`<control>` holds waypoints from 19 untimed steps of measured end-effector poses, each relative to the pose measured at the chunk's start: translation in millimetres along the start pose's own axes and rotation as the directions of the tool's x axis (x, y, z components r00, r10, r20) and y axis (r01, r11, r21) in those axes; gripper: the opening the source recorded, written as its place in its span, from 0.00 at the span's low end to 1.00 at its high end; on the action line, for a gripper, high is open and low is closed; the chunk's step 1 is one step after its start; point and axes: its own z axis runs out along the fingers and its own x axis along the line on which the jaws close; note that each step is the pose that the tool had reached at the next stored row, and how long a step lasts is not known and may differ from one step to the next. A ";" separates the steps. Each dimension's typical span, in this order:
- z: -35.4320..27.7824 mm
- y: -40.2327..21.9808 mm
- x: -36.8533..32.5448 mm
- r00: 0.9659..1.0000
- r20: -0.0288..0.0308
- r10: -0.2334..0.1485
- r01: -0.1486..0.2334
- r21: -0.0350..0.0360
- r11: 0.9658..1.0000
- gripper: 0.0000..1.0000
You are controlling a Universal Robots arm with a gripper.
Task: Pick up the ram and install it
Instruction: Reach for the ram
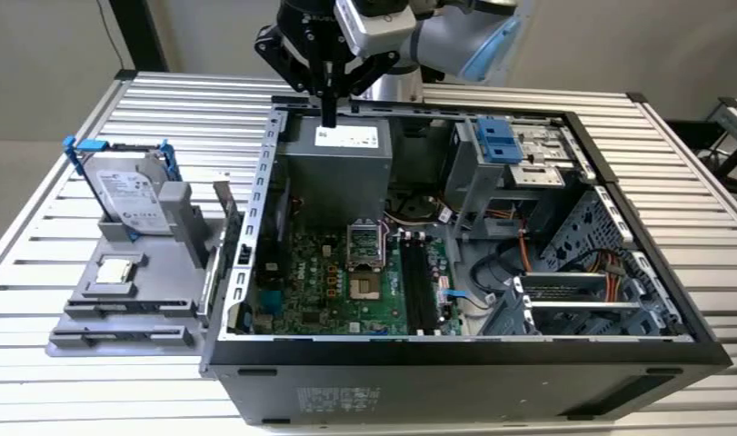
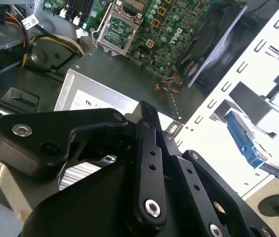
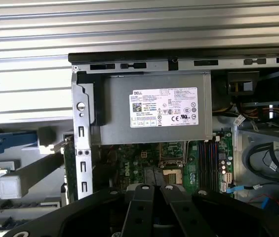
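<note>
Black hand (image 1: 329,121) pointing straight down, fingers (image 3: 141,212) pressed together, above grey power supply (image 1: 340,159)

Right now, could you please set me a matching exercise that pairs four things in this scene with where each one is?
Things:
1. hard drive
2. power supply
3. processor socket
4. hand

Places:
A. on the green motherboard
B. in the air above the case, at its far wall
C. on the grey stand outside the case
D. inside the case, against its far wall

Pairs: 1-C, 2-D, 3-A, 4-B
</note>
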 end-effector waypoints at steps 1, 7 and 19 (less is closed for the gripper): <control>0.0 -0.1 0.6 1.000 0.000 0.000 0.000 0.000 1.000 0.00; -0.2 -0.8 11.0 1.000 0.000 0.000 0.000 0.000 1.000 0.00; -0.8 -2.5 35.7 1.000 0.000 0.000 0.000 0.000 1.000 0.00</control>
